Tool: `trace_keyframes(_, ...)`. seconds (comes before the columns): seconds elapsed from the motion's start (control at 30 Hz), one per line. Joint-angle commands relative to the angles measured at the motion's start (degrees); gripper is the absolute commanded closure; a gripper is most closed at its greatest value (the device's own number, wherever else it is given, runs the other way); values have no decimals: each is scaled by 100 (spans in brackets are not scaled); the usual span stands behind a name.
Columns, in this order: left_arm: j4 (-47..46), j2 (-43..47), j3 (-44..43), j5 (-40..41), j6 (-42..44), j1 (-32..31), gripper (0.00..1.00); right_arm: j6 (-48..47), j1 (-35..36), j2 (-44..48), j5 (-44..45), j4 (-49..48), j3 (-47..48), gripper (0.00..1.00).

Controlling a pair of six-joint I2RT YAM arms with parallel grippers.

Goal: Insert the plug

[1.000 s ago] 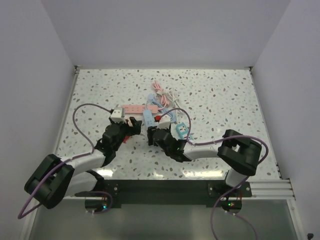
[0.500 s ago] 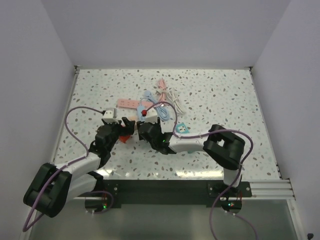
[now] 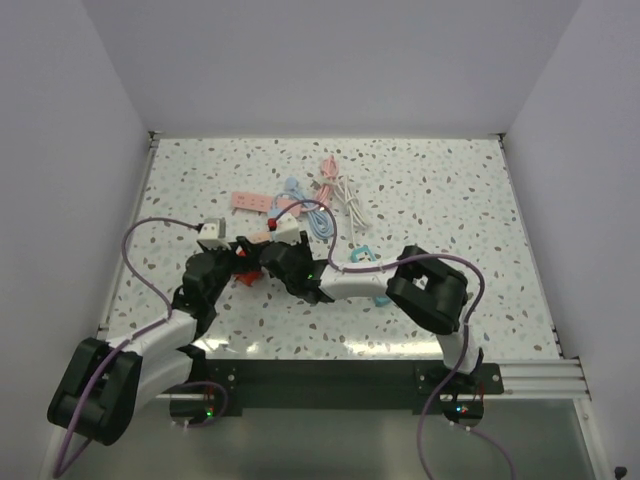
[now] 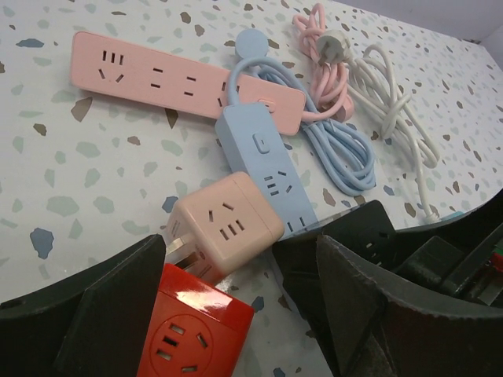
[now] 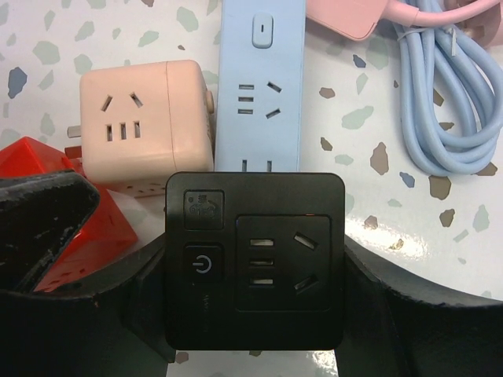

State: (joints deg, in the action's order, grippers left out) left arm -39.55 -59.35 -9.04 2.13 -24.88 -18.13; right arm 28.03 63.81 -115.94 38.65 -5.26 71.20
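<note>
My right gripper (image 5: 255,302) is shut on a black square socket adapter (image 5: 255,259) with a power button, its socket face turned to the camera. Just beyond it lie a pink cube adapter (image 5: 145,118) and a blue power strip (image 5: 259,86). In the left wrist view the pink cube (image 4: 224,224) has its metal prongs pointing at a red socket cube (image 4: 192,334). The red cube lies against the left finger of my open left gripper (image 4: 244,314). From above, the left gripper (image 3: 232,268) and right gripper (image 3: 270,258) are nearly touching.
A pink power strip (image 3: 252,203) lies behind the grippers, with a coiled blue cable (image 3: 315,215), a pink cable (image 3: 328,170) and a white cable (image 3: 350,200) further right. A turquoise piece (image 3: 362,255) sits by the right arm.
My right gripper has moved left with the black adapter, up to the left gripper. The left gripper has shifted slightly left. The strips have slid left and further away.
</note>
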Motion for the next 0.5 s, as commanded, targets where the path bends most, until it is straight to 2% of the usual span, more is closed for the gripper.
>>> trace_keyframes(0.0, -246, 64, 51, -178, -69, 90, 17, 36, -62, -912, -745, 1413, -247, 100)
trace_keyframes(0.27, -334, 3, 78, -336, -104, 178, 17, 27, -79, -940, -825, 1483, -326, 100)
trace_keyframes(0.47, -343, -24, 51, -327, -113, 213, 14, 62, -255, -123, -588, 1501, -967, 100)
